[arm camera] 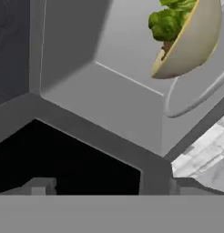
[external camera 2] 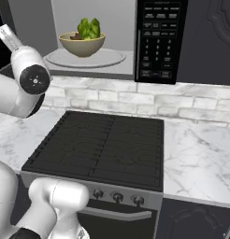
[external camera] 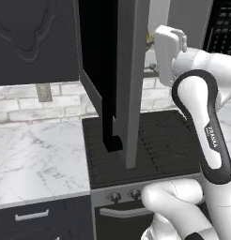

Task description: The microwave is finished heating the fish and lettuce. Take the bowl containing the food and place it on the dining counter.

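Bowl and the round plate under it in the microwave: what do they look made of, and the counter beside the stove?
Bowl: looks like matte ceramic or stoneware, tan outside and paler inside with no glare; could be plastic. Turntable plate: flat, pale, smooth, probably glass or glazed ceramic, though it reads opaque. Counter: white with grey veins, so polished marble or a marble-look slab.
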